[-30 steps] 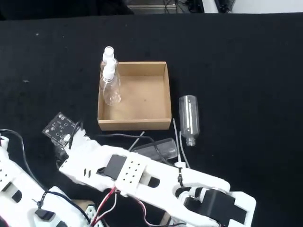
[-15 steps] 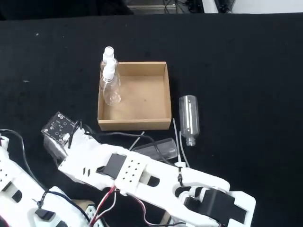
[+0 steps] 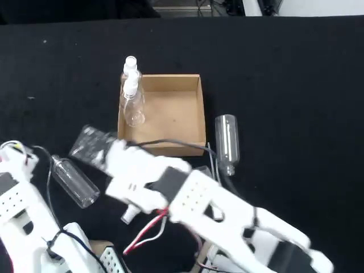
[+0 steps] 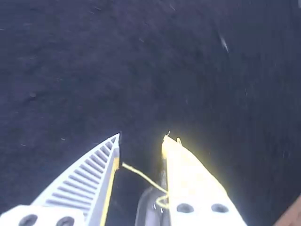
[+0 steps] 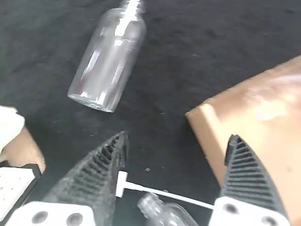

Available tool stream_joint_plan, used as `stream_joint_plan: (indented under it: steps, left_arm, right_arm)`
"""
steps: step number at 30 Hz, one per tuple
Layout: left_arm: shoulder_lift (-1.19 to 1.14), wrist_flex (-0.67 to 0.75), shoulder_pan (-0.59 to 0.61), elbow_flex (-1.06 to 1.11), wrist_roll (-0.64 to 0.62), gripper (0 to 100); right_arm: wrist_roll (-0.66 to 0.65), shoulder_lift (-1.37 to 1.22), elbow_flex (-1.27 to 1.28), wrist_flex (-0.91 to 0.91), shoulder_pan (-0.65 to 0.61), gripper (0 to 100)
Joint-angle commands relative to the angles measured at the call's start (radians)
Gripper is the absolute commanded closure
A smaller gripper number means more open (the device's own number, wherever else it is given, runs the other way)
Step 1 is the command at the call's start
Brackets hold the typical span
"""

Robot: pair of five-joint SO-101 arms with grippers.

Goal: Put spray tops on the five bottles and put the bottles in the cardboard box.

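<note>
The right gripper hangs with its black fingers spread wide and nothing between the tips. The left gripper is nearly shut, and part of a clear bottle shows low between its fingers; whether they touch it cannot be told. Under both lies a black table cloth covering the whole table, and past its far edge run some cables. Just beneath the right gripper lie an uncapped bottle neck and a thin white dip tube. A lying bottle rests on its side a little farther out, and the cardboard box has one corner close beside a finger. In the high view, two topped bottles stand at the box's far left corner, and a bare bottle lies just right of the box.
</note>
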State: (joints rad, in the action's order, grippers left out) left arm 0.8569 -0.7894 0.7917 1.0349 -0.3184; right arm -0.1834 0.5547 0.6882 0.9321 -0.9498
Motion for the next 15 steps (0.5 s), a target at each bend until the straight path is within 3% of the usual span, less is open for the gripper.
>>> stream_joint_plan:
  steps: [1, 4, 9, 15]
  left_arm:
    - [-0.158, -0.023, -0.074, -0.085, 0.054, 83]
    - [-0.285, -0.143, -0.073, -0.205, 0.063, 77]
    - [-0.422, -0.341, -0.097, -0.378, 0.127, 77]
    - [-0.528, -0.410, -0.208, -0.421, 0.192, 77]
  right_arm:
    - [-0.012, 0.139, 0.042, 0.023, 0.054, 70.1]
    - [-0.012, 0.211, 0.128, 0.020, 0.054, 70.1]
    - [-0.012, 0.271, 0.222, -0.017, 0.055, 70.4]
    - [-0.005, 0.252, 0.265, -0.095, 0.052, 70.4]
